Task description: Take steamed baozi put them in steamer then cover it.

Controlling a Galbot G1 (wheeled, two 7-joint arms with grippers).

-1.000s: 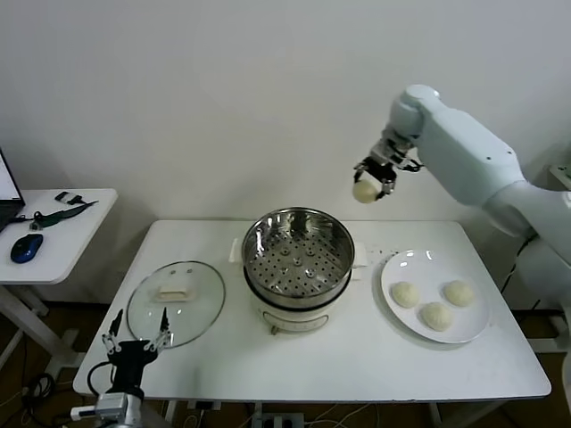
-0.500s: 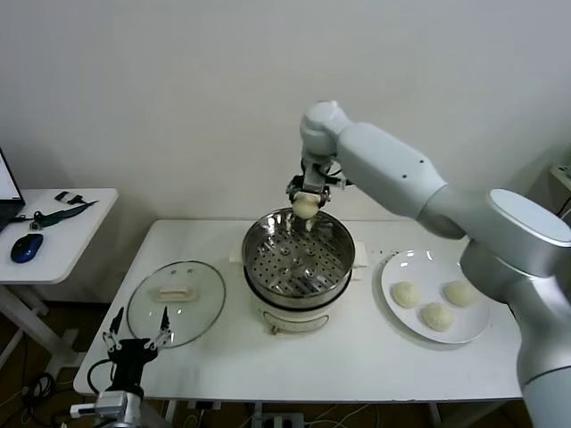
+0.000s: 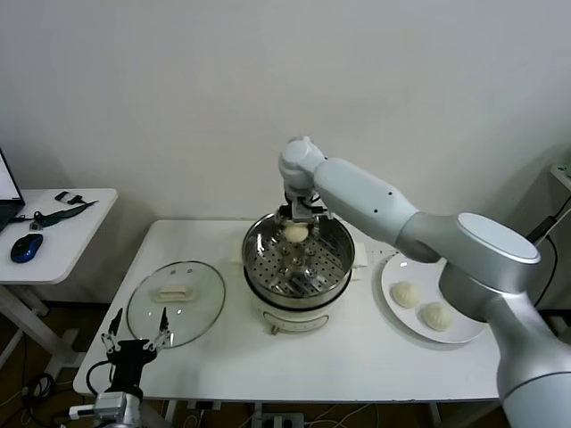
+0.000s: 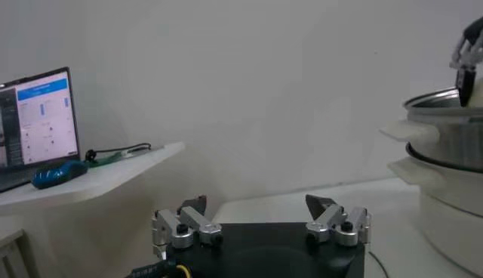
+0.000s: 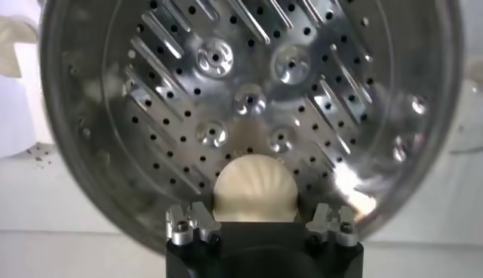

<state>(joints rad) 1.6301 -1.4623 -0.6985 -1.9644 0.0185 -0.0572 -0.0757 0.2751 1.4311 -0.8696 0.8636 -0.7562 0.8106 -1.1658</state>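
The steel steamer [image 3: 299, 259] stands mid-table on its white pot base; its perforated floor [image 5: 249, 98] fills the right wrist view. My right gripper [image 3: 298, 217] reaches down over the steamer's far side, shut on a cream baozi [image 3: 295, 233] [image 5: 255, 189] that hangs low inside the basket, close to the floor. Three more baozi [image 3: 405, 293] [image 3: 435, 316] lie on the white plate [image 3: 401, 321] to the right. The glass cover [image 3: 176, 308] with its white handle lies flat to the steamer's left. My left gripper [image 3: 136, 339] [image 4: 256, 205] is parked at the table's front left corner, open and empty.
My right forearm crosses above the plate and hides part of it. A small white side table [image 3: 62, 232] with a blue mouse [image 3: 27, 247] stands off to the left. The wall is close behind the steamer.
My right arm swung left from high above the plate to the steamer and came down, bringing the baozi inside the basket. The left arm has not moved.
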